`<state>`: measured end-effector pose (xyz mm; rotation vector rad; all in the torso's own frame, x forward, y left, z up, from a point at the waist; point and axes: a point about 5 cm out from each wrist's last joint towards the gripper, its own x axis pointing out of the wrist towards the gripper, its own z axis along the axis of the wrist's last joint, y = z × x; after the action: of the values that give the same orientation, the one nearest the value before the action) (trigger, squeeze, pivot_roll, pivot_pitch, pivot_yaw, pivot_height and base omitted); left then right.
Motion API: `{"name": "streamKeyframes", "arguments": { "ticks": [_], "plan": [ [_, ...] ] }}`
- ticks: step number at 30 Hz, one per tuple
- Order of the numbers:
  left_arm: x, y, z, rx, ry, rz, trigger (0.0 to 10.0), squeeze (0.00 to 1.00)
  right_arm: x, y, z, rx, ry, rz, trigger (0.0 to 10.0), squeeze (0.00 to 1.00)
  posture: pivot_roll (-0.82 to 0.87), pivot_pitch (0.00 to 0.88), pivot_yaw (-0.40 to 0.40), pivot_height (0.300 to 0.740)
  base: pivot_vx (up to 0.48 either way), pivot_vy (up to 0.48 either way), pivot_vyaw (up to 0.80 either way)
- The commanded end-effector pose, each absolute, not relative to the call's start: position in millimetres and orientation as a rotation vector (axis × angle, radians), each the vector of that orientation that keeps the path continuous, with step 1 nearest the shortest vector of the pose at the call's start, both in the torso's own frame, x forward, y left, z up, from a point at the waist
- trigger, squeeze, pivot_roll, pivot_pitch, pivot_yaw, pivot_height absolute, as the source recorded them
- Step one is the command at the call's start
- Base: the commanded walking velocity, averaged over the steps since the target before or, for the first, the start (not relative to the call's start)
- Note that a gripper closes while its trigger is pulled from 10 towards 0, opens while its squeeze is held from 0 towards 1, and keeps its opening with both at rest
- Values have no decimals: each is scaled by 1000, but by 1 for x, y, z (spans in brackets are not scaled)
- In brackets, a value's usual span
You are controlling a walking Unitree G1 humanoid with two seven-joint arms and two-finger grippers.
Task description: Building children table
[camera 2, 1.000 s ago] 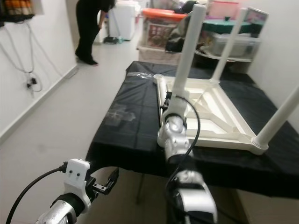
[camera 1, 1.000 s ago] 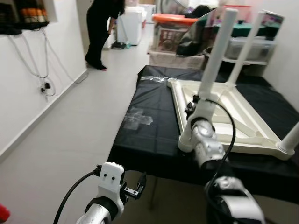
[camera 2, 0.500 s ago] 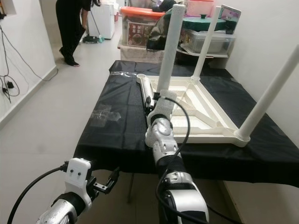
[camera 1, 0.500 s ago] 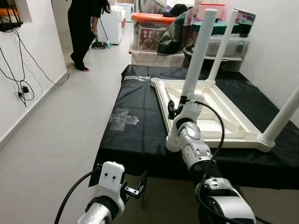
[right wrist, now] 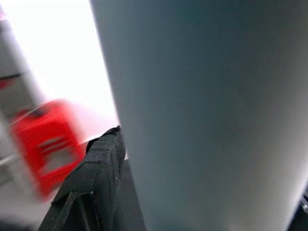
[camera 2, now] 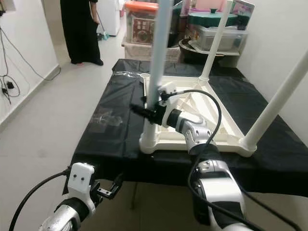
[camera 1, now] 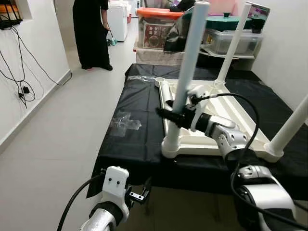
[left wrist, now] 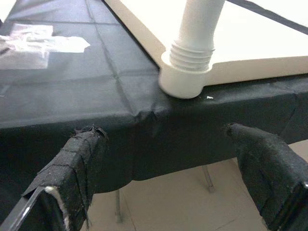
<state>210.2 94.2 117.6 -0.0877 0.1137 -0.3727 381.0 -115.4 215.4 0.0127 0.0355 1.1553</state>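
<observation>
Long table (camera 1: 137,144) covered in black cloth (camera 1: 144,98), draped over its near edge; thin metal table leg visible beneath in the left wrist view. On the cloth: white children's table (camera 1: 211,120) lying upside down, top flat against the cloth, white legs pointing up, near corner socket close to the table's front edge. Patch of clear tape (camera 1: 124,123) stuck to the cloth left of it. Pale floor (camera 1: 53,139) all around.

No readable text, labels, brand names or numbers anywhere. The patterned front of the far storage box (camera 1: 156,34) under the orange lid is too blurred to make out.
</observation>
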Motion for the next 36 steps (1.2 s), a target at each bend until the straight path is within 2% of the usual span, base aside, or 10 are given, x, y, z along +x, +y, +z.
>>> {"name": "streamKeyframes", "arguments": {
  "ticks": [1,6,7,13,22,30,33,34,35,36],
  "plan": [
    [208,93,116,-90,117,-375,10000,0,377,-97,211,-4,83,1277,10000,0,106,0,-112,740,0,0,0],
    [207,93,116,-89,119,-372,10000,0,375,-76,210,-25,105,1371,9882,0,121,0,-116,740,0,0,0],
    [206,93,115,-88,119,-371,10000,0,378,-68,207,-47,112,1316,0,0,123,0,-117,740,0,0,0],
    [206,93,115,-86,119,-371,10000,0,385,-69,203,-20,74,1126,0,0,122,0,-119,740,0,0,0],
    [208,93,113,-87,121,-385,10000,0,403,-147,180,91,65,48,0,0,78,0,-88,740,0,0,0],
    [210,93,112,-83,121,-393,10000,0,388,-153,172,97,49,-193,0,0,81,0,-86,740,0,0,0],
    [211,93,113,-79,119,-392,10000,0,376,-130,167,168,58,-280,0,0,88,0,-90,740,0,0,0],
    [211,93,113,-79,118,-389,10000,0,374,-117,165,209,60,-275,4941,0,87,0,-89,740,0,0,0],
    [211,93,113,-79,118,-389,10000,0,374,-117,165,209,60,-275,4941,0,87,0,-89,740,0,0,0],
    [211,93,113,-78,117,-387,10000,0,374,-107,165,230,57,-256,8235,0,87,0,-89,740,0,0,0]
  ]
}}
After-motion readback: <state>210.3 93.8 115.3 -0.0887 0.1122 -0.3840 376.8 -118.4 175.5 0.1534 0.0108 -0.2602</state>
